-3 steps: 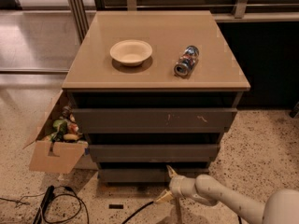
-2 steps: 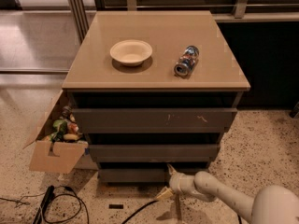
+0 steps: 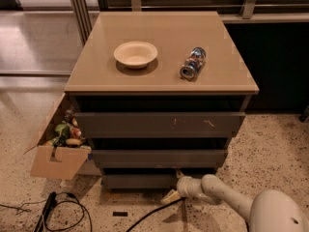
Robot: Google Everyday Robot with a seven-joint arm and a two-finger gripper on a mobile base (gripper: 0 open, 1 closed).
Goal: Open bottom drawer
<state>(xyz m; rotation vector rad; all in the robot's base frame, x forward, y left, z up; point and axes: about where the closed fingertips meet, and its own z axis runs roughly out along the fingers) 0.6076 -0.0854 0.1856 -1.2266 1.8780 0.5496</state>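
The bottom drawer (image 3: 137,180) is the lowest dark grey front of the cabinet and sits close to the floor, pushed in under the middle drawer (image 3: 159,157). My gripper (image 3: 174,184) is at the drawer front's right end, reaching in from the lower right on a pale arm (image 3: 227,199). Its two cream fingers are spread: the upper one (image 3: 179,173) points up into the gap above the drawer front, and the lower one (image 3: 169,195) lies near the floor in front of it. It holds nothing.
A cream bowl (image 3: 135,54) and a can lying on its side (image 3: 192,63) rest on the cabinet top (image 3: 96,76). The top drawer (image 3: 159,124) has pale scratch marks. A cardboard box of items (image 3: 57,151) stands at the left. Black cables (image 3: 67,211) lie on the speckled floor.
The arm's near segment has swung a little further into view at the lower right. The gripper stays at the bottom drawer's right end and the drawer front has not visibly moved.
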